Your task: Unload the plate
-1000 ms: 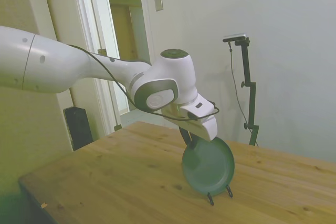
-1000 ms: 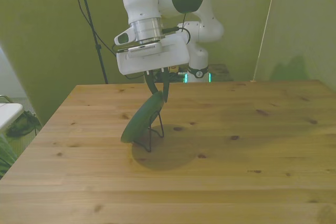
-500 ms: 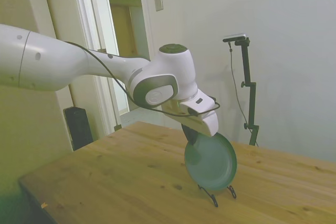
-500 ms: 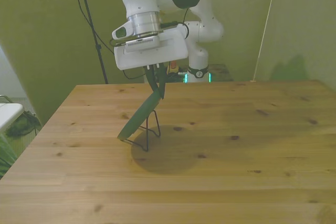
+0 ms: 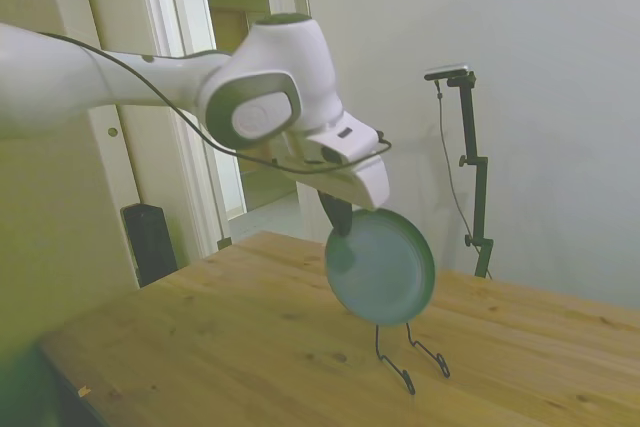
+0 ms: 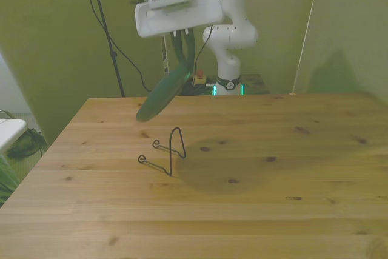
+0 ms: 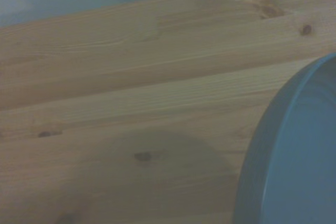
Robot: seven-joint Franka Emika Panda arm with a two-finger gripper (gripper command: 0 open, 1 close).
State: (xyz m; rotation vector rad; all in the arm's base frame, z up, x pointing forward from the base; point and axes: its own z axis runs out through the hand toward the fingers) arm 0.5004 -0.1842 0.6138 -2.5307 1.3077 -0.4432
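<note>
Plate (image 5: 381,267) hangs tilted above wire stand (image 6: 165,154), clear of it, rim pinched by gripper (image 6: 183,60); wrist view shows only rim over table (image 7: 105,103).

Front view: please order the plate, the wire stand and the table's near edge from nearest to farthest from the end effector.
1. Plate: held in the end effector.
2. Wire stand: on the table, below the plate.
3. Table's near edge: along the picture's bottom.

Table (image 5: 220,337): light brown wood with dark knots.
Wall (image 5: 540,57): plain and pale, behind the table.
Doorway (image 5: 240,97): open, white frame, beside the table's far corner.
Black box (image 5: 150,242): on the floor, near the doorway.
</note>
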